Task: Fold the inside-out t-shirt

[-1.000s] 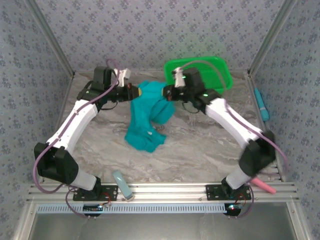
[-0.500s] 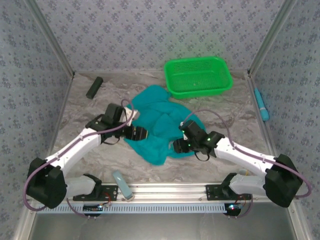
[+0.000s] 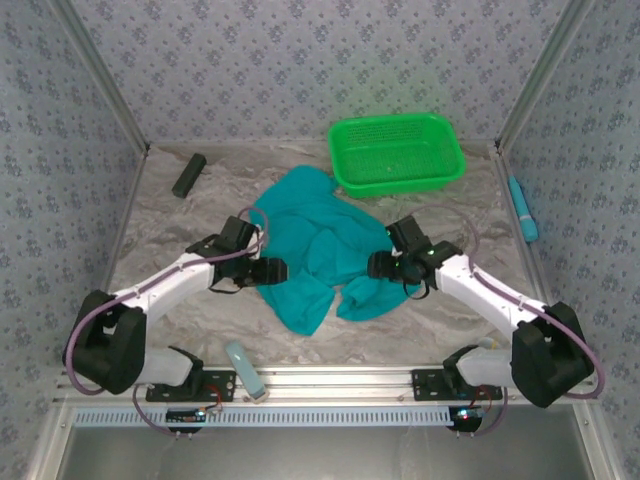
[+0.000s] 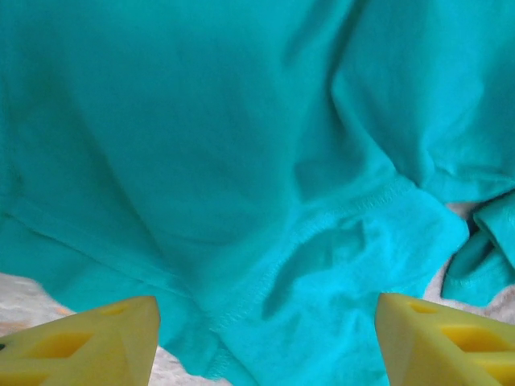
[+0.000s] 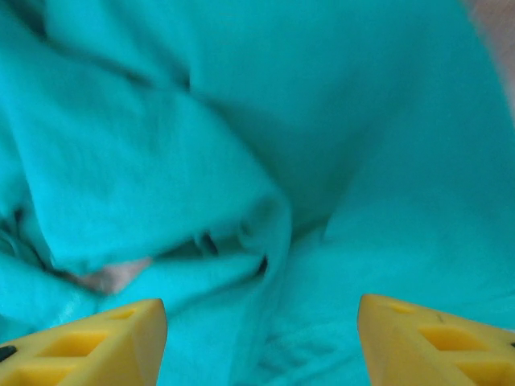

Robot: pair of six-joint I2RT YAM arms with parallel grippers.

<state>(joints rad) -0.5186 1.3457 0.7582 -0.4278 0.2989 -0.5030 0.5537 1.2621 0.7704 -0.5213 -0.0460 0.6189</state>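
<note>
The inside-out t-shirt (image 3: 318, 245) lies in a rumpled heap in the middle of the worktop (image 3: 200, 215). Its far edge reaches near the front-left corner of the green basket (image 3: 392, 121), and whether the two touch cannot be told. The cloth is bunched and overlapped on itself, with a lobe drooping toward the near edge, so no clean fold is in place yet. The step in hand appears to be the spreading and smoothing that must come before any folding. The left pincer (image 3: 274, 270) sits low at the shirt's left border and the right pincer (image 3: 377, 266) at its right border, the two facing each other across the garment. In the left wrist view the yellow fingertips (image 4: 121, 338) stand wide apart with nothing between them. Beneath them runs a stitched hem line, with slivers of bare worktop at the lower corners. In the right wrist view that pincer's jaws are likewise spread wide and empty above a deep crease where one layer tucks under another. Neither pincer holds the cloth. The next move probably calls for each pincer to descend onto a single identifiable edge, a hem or a shoulder, rather than the thick of the folds. Each would close on one layer only, then the two would draw apart so the shirt lies flat. The main risk is pinching two layers at once in the right-hand crease, which would drag the bunch instead of opening it.
</note>
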